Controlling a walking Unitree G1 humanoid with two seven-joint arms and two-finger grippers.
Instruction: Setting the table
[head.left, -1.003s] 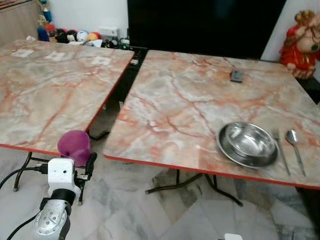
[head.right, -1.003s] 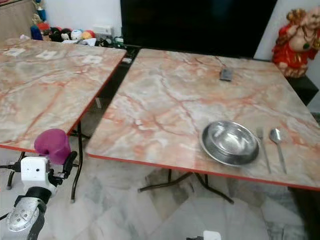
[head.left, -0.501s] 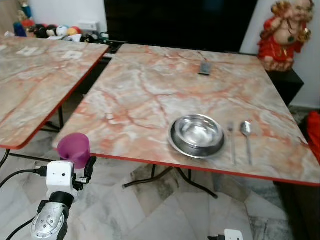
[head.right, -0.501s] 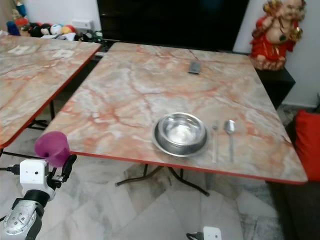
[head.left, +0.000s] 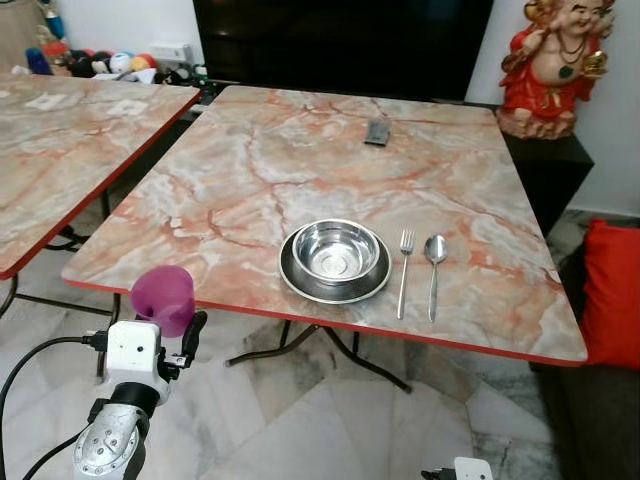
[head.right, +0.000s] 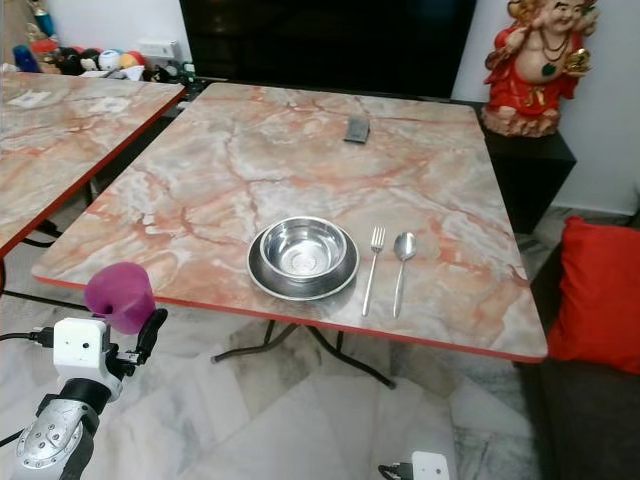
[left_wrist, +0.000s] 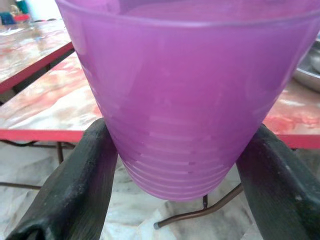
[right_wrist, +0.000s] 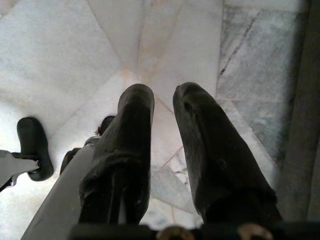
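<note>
A: Left gripper (head.left: 168, 330) is clamped on the translucent purple plastic tumbler (head.left: 163, 299), one black finger on each side of its lower wall. The cup is upright, held off the near-left corner of the marble-pattern table with red edging (head.left: 330, 170), not over the top yet.

B: Grip looks low on a tapered wall. I'd guess a jolt could let it ride up and out.

A: Agreed. Bigger risk: the cup base appears about level with the table edge, so moving in without lifting probably clips the red rim and knocks the cup askew.

B: Where does it go?

A: Likely 12 o'clock of the steel fork (head.left: 404, 270) and steel spoon (head.left: 434, 272), which lie just right of the round steel bowl on its steel plate (head.left: 335, 261). That's a long reach across the setting.

B: So the forearm could sweep the bowl, or nudge the cutlery.

A: Yes. Approach from 9 o'clock, high. A small dark remote-like object (head.left: 378, 131) sits far back, no conflict.

B: Right gripper?

A: Right gripper (right_wrist: 162, 107) hangs idle over the floor tiles, fingers nearly together, holding nothing.
</note>
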